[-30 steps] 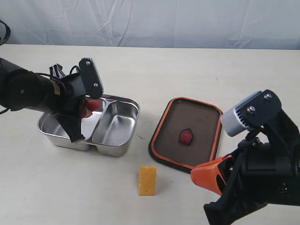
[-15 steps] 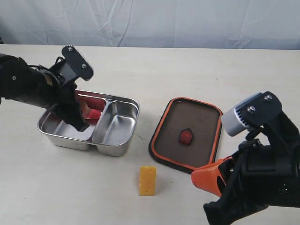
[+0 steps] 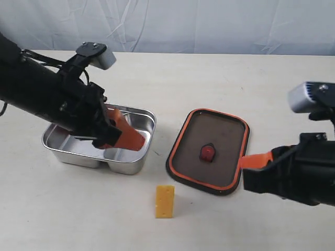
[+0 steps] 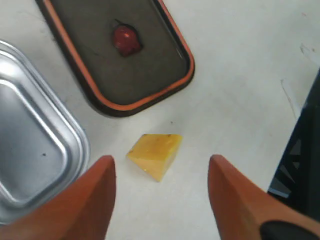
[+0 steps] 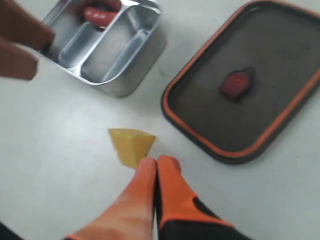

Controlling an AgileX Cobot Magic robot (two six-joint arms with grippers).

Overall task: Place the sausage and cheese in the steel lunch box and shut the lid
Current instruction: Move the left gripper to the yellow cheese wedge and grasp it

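Left gripper (image 4: 161, 162) spread wide, empty, aimed at yellow holed cheese wedge (image 3: 164, 201) on near side of worktop (image 3: 261, 78); glossy red sausage (image 5: 102, 14) inside shiny steel lunch box (image 3: 131, 164). Right gripper (image 5: 157, 162) pinched closed, empty. Risk of toppling wedge through off-centre pinch.

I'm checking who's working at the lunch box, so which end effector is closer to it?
Left. The left end effector hangs open above the lunch box; the right end effector, shut, is beyond the lid, away from the box.
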